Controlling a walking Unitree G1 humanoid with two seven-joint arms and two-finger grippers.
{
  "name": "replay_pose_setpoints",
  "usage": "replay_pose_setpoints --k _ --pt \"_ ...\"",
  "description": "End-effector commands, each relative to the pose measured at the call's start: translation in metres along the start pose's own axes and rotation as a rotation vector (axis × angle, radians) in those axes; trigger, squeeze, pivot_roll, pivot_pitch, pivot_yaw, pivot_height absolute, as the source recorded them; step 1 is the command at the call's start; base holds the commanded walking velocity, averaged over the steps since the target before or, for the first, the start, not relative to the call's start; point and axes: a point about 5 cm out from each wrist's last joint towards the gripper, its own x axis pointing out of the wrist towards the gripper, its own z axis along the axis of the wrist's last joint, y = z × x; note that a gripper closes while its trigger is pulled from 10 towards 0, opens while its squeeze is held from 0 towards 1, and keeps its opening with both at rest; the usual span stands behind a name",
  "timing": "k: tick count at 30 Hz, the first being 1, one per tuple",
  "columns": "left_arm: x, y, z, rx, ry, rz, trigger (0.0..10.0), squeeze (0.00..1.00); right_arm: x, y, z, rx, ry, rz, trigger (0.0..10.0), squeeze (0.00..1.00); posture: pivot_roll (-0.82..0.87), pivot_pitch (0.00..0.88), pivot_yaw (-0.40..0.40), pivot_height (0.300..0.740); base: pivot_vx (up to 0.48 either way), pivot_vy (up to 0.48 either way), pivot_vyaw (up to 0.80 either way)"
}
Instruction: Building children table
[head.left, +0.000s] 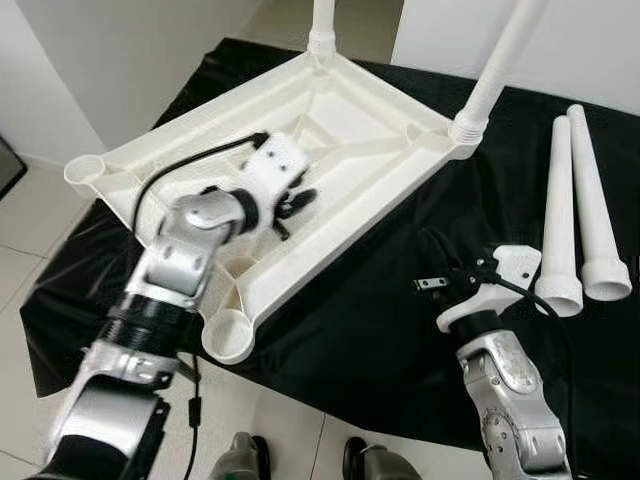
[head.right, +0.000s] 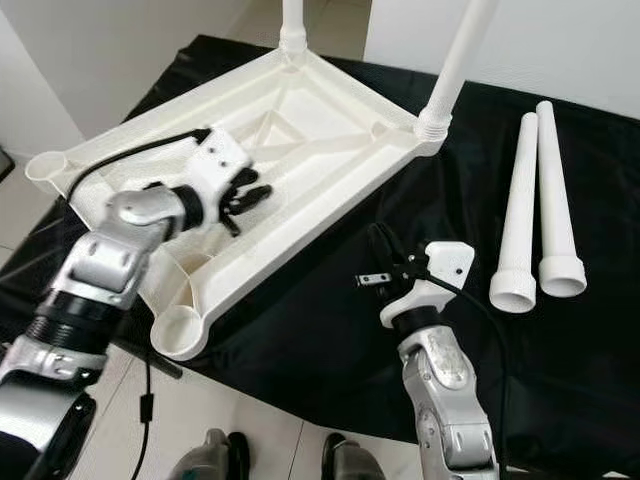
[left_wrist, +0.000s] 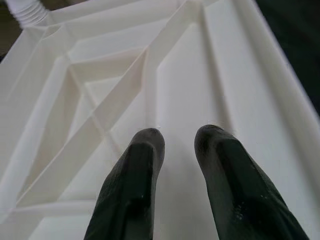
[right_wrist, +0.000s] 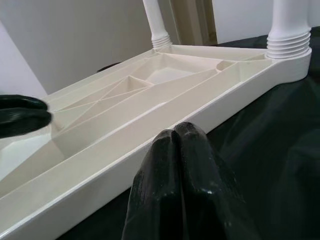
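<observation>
1. Nearest to us, the robot's feet (head.left: 245, 458) stand on the pale tiled floor (head.left: 270, 420) at the edge of a black cloth (head.left: 380, 330).
2. The right end effector (head.right: 378, 262) hovers over the black cloth, just beside the long near edge of the tabletop, its two fingers (right_wrist: 175, 165) pressed together with nothing between them.
3. The left end effector (head.left: 295, 208) reaches over the upside-down white plastic tabletop (head.left: 330, 130), its fingertips (left_wrist: 147, 145) a narrow gap apart and empty, poised close above the ribbed underside; we cannot tell if they touch it.
4. The tabletop lies on the black cloth, tilted diagonally across our view, with its stiffening ribs facing up.
5. An empty round leg socket (head.left: 230, 335) sits at its near corner, another empty socket (head.left: 88, 168) at the left corner.
6. To the right, well apart from the tabletop, two loose white legs (head.left: 580, 215) lie side by side on the cloth, touching or nearly so, their wide ends toward us.
7. At the right corner of the tabletop, one fitted leg (head.left: 495, 65) stands up from its threaded collar.
8. Farthest away, a second fitted leg (head.left: 322, 25) rises from the far corner, before a white wall (head.left: 130, 50).
</observation>
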Motion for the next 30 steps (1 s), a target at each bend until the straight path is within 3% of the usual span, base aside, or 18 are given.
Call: replay_pose_setpoints --k 1,12,20,25,27,30 --pt "-0.005 -0.001 -0.005 0.002 0.005 -0.057 10.0 0.00 -0.001 -0.001 -0.002 -0.005 0.006 0.001 10.0 0.00 0.02 0.190 0.017 0.740 0.000 0.000 0.00" --pt "-0.037 0.020 -0.028 0.056 0.133 -0.016 10.0 0.00 0.007 -0.010 0.000 -0.039 -0.005 -0.012 10.0 0.00 0.03 0.174 0.005 0.740 0.000 0.000 0.00" --pt "-0.044 0.022 -0.044 0.087 0.206 0.004 10.0 0.00 0.007 -0.013 0.001 -0.053 -0.006 -0.009 10.0 0.00 0.03 0.175 -0.001 0.740 0.000 0.000 0.00" --pt "-0.045 0.011 -0.057 0.128 0.258 -0.041 10.0 0.00 0.010 -0.015 0.002 -0.075 -0.002 -0.008 10.0 0.00 0.03 0.173 -0.004 0.740 0.000 0.000 0.00" --pt "-0.041 -0.008 -0.062 0.127 0.258 -0.103 10.0 0.00 0.015 -0.019 0.001 -0.107 0.012 -0.024 10.0 0.00 0.03 0.166 -0.011 0.740 0.000 0.000 0.00" --pt "-0.038 -0.018 -0.064 0.118 0.254 -0.134 10.0 0.00 0.017 -0.020 0.000 -0.120 0.014 -0.033 10.0 0.00 0.03 0.161 -0.013 0.740 0.000 0.000 0.00"
